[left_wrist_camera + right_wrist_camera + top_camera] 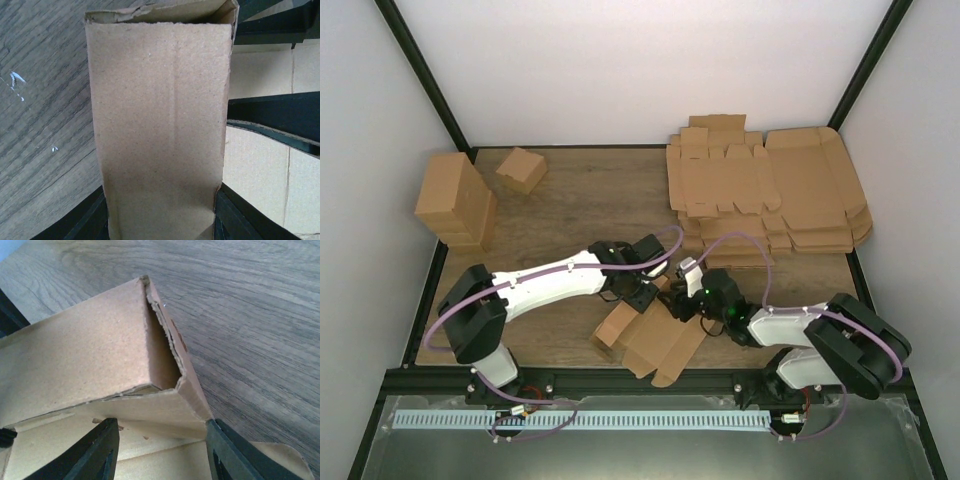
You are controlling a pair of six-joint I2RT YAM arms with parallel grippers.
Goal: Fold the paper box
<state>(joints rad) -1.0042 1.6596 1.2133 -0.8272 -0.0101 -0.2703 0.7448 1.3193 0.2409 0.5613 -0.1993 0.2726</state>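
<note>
The paper box [655, 345] is a brown sheet lying partly folded at the near middle of the table, with one side raised. My left gripper [642, 295] reaches onto it from the left. In the left wrist view a long brown panel of the box [160, 125] fills the gap, and both dark fingers [92, 217] press against its sides. My right gripper [685, 300] meets the sheet from the right. Its jaws [160, 425] stand apart below a hollow folded wall of the box [90, 355]. The right fingertip [215, 432] touches that wall's corner.
A stack of larger flat brown sheets [770, 190] lies at the back right. A tall brown cardboard block [455, 200] stands at the back left, with a small folded carton [521, 169] beside it. The wooden table [580, 200] ends at a dark frame rail near the arm bases.
</note>
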